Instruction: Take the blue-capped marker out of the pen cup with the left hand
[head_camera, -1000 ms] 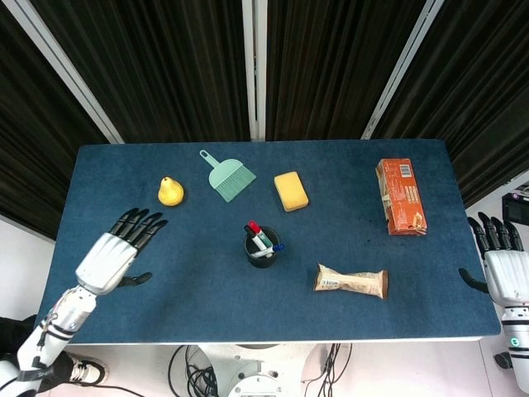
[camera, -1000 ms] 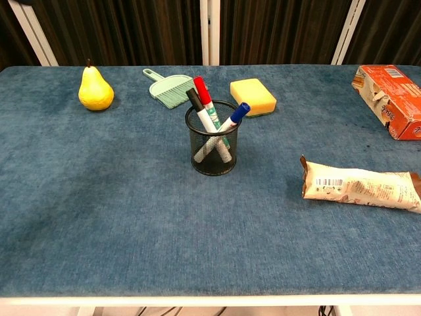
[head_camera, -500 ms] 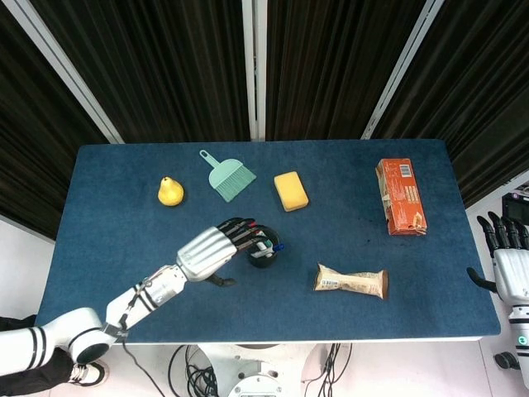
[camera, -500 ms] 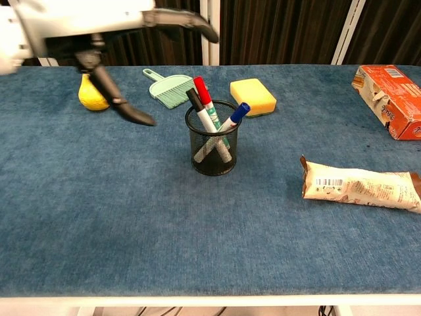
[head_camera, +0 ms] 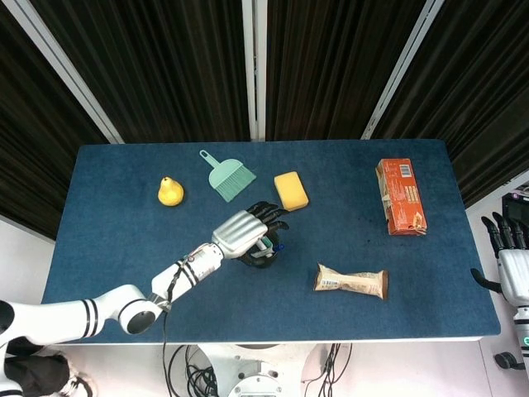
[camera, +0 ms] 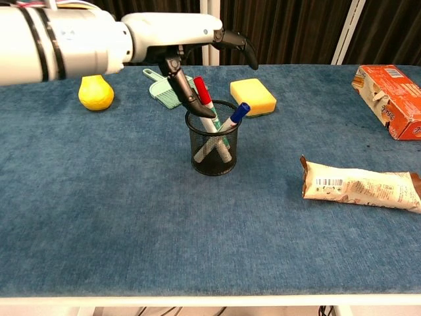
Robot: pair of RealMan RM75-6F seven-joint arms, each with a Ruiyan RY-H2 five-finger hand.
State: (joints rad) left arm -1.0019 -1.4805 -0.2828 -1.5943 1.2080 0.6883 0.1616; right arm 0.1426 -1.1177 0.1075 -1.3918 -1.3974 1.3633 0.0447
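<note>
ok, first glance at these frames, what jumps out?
The left robot hand hovers right over the black mesh pen cup mid-table, fingers spread, thumb hanging down by the red-capped marker; it holds nothing. The blue-capped marker leans at the cup's right rim, untouched. The orange carton stands out at the right end, with the right robot hand idle past that edge.

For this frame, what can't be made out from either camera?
- Head view: the left hand covers most of the pen cup, hiding the red and black caps.
- Chest view: whether its fingers touch a marker is unclear.
- Right hand: cut off by the head view's edge; absent from the chest view.
</note>
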